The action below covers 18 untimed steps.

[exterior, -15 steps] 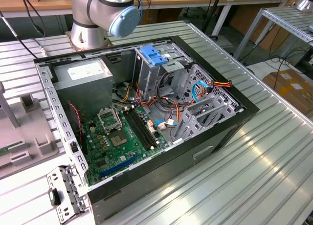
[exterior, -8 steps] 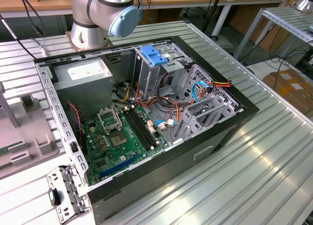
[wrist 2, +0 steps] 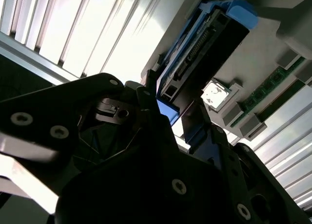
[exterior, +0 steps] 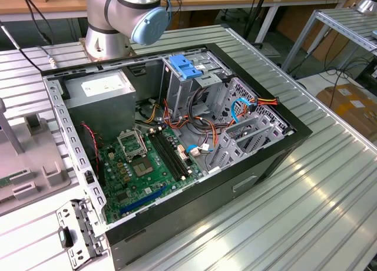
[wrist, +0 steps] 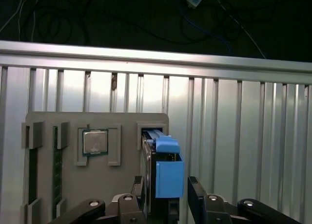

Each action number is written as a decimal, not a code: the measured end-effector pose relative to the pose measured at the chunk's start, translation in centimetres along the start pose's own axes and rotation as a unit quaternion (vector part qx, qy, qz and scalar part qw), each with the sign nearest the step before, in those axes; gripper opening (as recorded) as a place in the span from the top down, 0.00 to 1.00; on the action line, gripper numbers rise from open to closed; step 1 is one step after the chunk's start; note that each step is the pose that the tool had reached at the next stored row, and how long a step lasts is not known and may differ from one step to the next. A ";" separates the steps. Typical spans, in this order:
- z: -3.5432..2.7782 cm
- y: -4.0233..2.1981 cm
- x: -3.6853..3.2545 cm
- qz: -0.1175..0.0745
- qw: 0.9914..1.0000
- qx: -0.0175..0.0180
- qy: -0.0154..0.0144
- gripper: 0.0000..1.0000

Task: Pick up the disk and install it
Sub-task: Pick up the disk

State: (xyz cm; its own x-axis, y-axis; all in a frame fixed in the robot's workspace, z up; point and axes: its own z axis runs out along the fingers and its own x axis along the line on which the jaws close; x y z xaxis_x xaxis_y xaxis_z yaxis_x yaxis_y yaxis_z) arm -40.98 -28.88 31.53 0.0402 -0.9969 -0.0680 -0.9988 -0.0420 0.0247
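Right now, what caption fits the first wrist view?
Pincer straddling the blue-railed disk standing in its grey holder.

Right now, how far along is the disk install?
Nothing looks finished yet. The disk stands on edge in a slot of the grey holder, not lifted. In hand: in the first wrist view the tool straddles the disk, open, with a gap on one side. Left: the grasp, the lift, and seating it in the open computer case in the exterior view.
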 end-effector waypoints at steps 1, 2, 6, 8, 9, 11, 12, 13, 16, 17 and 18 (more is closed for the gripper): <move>0.04 0.02 0.00 0.000 1.000 0.000 0.000 0.52; 0.08 0.03 0.00 0.000 1.000 0.000 0.000 0.52; 0.25 0.07 0.01 0.000 1.000 0.000 0.000 0.52; 0.33 0.09 0.02 0.000 1.000 0.000 0.000 0.52; 0.37 0.10 0.02 0.000 1.000 0.000 0.000 0.52; 0.46 0.11 0.03 0.000 1.000 0.000 0.000 0.52; 0.50 0.11 0.03 0.000 1.000 0.000 0.000 0.52; 0.54 0.11 0.03 0.000 1.000 0.000 0.000 0.52; 0.66 0.11 0.04 0.000 1.000 0.000 0.000 0.52; 0.70 0.11 0.04 0.000 1.000 0.000 0.000 0.52; 0.78 0.11 0.05 0.000 1.000 0.000 0.000 0.52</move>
State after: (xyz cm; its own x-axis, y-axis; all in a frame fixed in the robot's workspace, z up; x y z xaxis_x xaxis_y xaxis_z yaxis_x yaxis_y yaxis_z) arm -41.11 -28.88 30.76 0.0402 -0.9969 -0.0681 -0.9988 -0.0420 0.0245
